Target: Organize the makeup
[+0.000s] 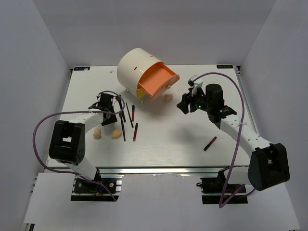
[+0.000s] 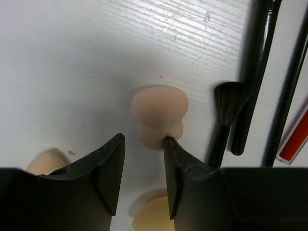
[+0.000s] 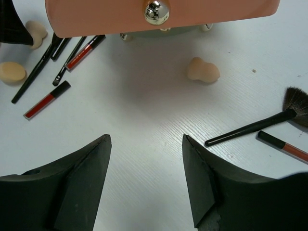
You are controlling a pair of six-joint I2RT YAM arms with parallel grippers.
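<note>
A peach sponge (image 2: 159, 113) lies just ahead of my left gripper (image 2: 144, 139), whose jaws stand apart; the right fingertip (image 2: 169, 142) touches the sponge's lower edge. Two more sponges (image 1: 97, 133) (image 1: 116, 134) lie beside it, with black brushes (image 2: 228, 110) and a red stick (image 2: 296, 139) to the right. In the top view the left gripper (image 1: 109, 114) hovers over this cluster. My right gripper (image 3: 147, 139) is open and holds nothing, above bare table in front of the orange drawer (image 3: 163, 12). Another sponge (image 3: 203, 70) lies near the drawer.
The cream cylindrical box (image 1: 137, 70) stands at the back centre with its orange drawer (image 1: 159, 79) pulled out. A fan brush (image 3: 260, 122) and a red stick (image 3: 284, 144) lie right of the right gripper. Another red stick (image 1: 210, 143) lies near the front right.
</note>
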